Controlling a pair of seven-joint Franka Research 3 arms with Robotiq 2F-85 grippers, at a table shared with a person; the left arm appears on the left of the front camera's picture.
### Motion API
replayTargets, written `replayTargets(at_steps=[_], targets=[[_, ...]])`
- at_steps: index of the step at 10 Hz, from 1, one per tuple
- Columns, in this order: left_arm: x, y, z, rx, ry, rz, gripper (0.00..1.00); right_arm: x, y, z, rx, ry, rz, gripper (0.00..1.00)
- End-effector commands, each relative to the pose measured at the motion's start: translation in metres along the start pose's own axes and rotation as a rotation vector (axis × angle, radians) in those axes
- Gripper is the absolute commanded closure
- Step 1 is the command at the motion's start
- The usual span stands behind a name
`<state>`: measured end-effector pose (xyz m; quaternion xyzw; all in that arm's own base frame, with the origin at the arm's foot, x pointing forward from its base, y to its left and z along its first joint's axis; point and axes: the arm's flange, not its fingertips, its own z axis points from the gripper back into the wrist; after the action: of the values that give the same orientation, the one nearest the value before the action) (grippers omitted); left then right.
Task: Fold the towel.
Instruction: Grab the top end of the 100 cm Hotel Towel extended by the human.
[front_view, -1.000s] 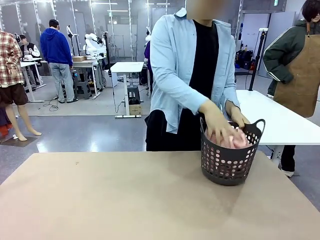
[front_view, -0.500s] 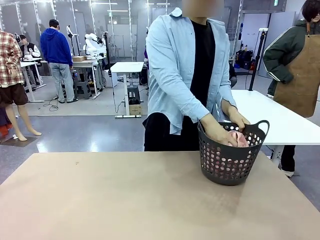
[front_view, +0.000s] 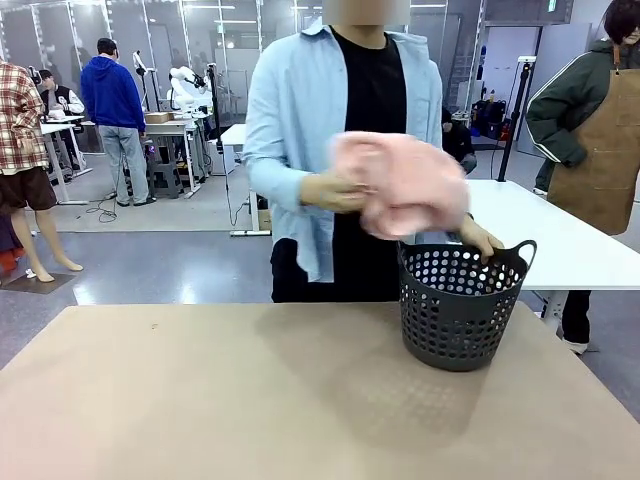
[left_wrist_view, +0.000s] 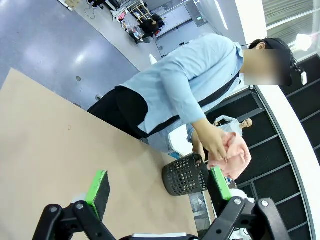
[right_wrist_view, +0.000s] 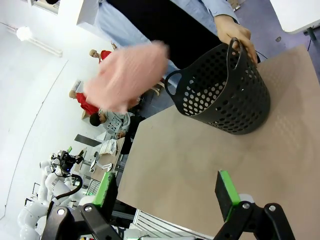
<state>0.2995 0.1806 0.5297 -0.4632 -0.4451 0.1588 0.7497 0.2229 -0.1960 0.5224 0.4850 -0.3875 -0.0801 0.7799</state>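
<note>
Front view: I count one towel (front_view: 400, 185), blurred and bunched in the person's hand (front_view: 335, 192) at chest height, above one dark basket (front_view: 460, 310) on the table (front_view: 230, 400); the second hand (front_view: 482, 240) grips the basket's rim. Left wrist view: my left gripper (left_wrist_view: 159, 184) stands wide open with nothing between its pads; one finger overlaps the towel's lower edge. Right wrist view: my right gripper (right_wrist_view: 165, 192) gapes likewise, holding nothing; the towel is a pink smear beside the basket's handle.
</note>
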Motion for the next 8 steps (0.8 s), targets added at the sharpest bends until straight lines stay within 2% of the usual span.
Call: replayTargets(at_steps=[1,8], targets=[[0.0017,-0.001,-0.0012,-0.007,0.002,0.018,0.0,0.0029,-0.0006,0.0,0.01,-0.008,0.021,0.0],[0.0017,-0.001,-0.0012,-0.007,0.002,0.018,0.0,0.0029,-0.0006,0.0,0.01,-0.008,0.021,0.0]])
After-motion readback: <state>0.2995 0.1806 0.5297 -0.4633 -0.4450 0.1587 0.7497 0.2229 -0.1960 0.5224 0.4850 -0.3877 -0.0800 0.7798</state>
